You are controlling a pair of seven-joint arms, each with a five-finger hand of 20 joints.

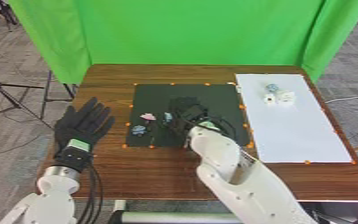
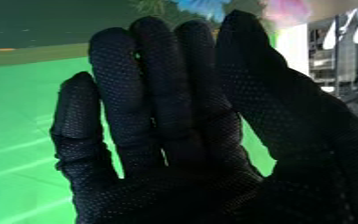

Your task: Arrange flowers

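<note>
A green curtain (image 1: 193, 35) hung behind the brown desk (image 1: 109, 175). On the desk's right side lay a long white sheet (image 1: 300, 135), and beside it a smaller dark mat (image 1: 153, 95). My left hand (image 1: 82, 127) was at the desk's left, open, fingers straight. I had my right hand (image 1: 189, 109) over the mat; the wrist view showed that hand (image 2: 175, 192) open too, fingers straight, blooms near its tips. The flowers were on the mat's left part: a pink flower (image 1: 148, 116), a blue flower (image 1: 138, 130) nearer me, and another blue flower (image 1: 167, 118) beside my right hand. Small white things (image 1: 285, 96) stood at the sheet's far end.
</note>
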